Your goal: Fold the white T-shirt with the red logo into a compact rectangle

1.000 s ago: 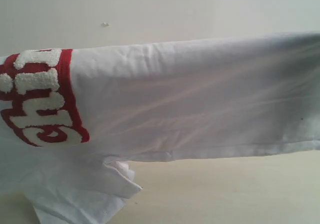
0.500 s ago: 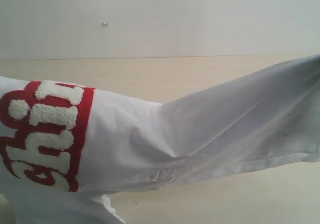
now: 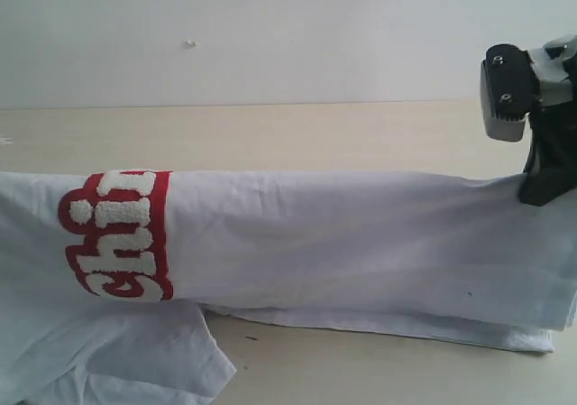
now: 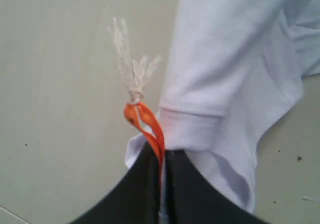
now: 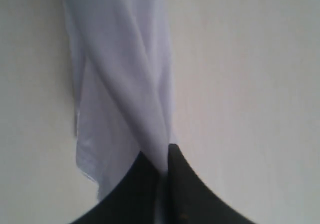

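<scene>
The white T-shirt [image 3: 343,234] hangs stretched above the worktop [image 3: 270,134]. The right hand [image 3: 541,190] points down at its right end, squeezed tight on the cloth. The left hand [image 4: 162,156] squeezes cloth and an orange tag [image 4: 145,124].

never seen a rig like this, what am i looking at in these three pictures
A robot with two arms, each ending in a pincer. One picture is from a camera off the arms, looking across a pale table. Above it hangs a white T-shirt, folded over, red logo showing. The other two are from cameras on the wrists. The black wedges there are the pincers: the left pincer is shut on the shirt beside its orange tag, the right pincer is shut on cloth at the other end.
</scene>
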Controlling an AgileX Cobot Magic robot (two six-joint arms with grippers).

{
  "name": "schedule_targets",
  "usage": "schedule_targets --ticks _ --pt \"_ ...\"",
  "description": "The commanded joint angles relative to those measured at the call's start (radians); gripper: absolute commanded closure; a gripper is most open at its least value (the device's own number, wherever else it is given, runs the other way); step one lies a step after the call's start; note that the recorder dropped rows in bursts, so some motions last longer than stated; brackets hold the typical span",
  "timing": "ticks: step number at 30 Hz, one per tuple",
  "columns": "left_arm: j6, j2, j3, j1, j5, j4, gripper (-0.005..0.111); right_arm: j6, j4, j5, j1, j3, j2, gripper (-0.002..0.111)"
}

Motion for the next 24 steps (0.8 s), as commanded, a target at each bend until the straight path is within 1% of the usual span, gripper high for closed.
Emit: schedule_targets --ticks 1,4,8,11,14,16,24 --pt "0.019 0.061 0.004 0.01 -0.034 0.018 0.107 -0.008 -0.023 -0.037 0.001 0.003 0.063 0.108" --pt "0.019 0.062 0.004 0.01 -0.013 0.018 0.107 -0.008 -0.025 -0.029 0.001 -0.002 0.066 0.108" --pt "0.019 0.011 0.001 0.008 0.086 0.06 0.107 -0.008 -0.013 0.096 0.001 -0.053 0.015 0.108" --pt "0.015 -0.058 0.001 0.008 0.086 0.071 0.107 -0.006 0.059 0.116 0.001 -0.103 -0.059 0.108" --pt "-0.011 -0.139 -0.014 0.008 0.086 0.044 0.107 0.024 0.063 0.116 0.001 -0.156 -0.13 0.108" --pt "-0.034 -0.182 -0.044 0.008 0.086 0.028 0.107 0.047 0.063 0.116 0.001 -0.175 -0.18 0.108" --pt "-0.14 -0.309 -0.182 0.008 0.086 -0.114 0.107 0.066 0.091 0.116 0.001 -0.197 -0.321 0.108"
